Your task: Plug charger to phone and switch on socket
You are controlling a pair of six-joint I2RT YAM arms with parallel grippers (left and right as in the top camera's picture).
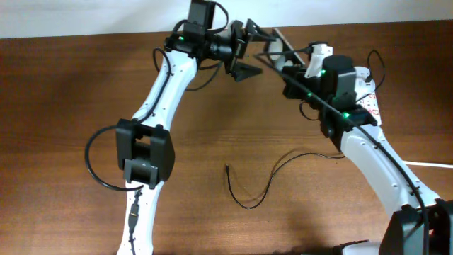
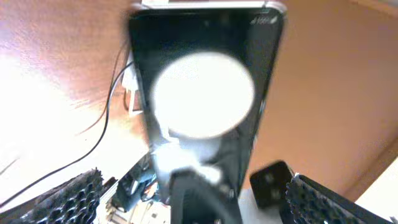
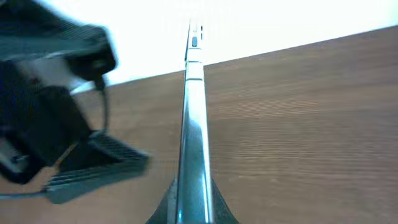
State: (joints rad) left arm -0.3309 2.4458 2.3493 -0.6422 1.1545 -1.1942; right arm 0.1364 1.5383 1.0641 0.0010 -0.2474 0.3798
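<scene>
The black rectangular smartphone [image 2: 205, 74] shows a glossy, mirror-smooth glass face, its thin edge [image 3: 194, 124] like polished metal. The left arm's black finger pads [image 2: 74, 196] beside it look rough and dimpled. The brown wooden table [image 3: 311, 112] below is smooth, finely grained

Overhead: white oblong power strip [image 1: 369, 99] is mostly hidden under the right arm, and its switches are unreadable. The plug tip of the thin black charger cable [image 1: 248, 195] is too small to make out.

Right wrist: black glossy rectangular phone [image 3: 193, 124] is seen edge-on, its far end lost in white glare. The left gripper [image 3: 84, 115] is a dark blur, cut by the left edge.

Left wrist: the phone is blurred and its screen shows a round white disc. Its lower end sits behind a dark shape, probably the right gripper [image 2: 199, 199]. The ridged fingertips [image 2: 71, 196] are cut by the bottom edge.
</scene>
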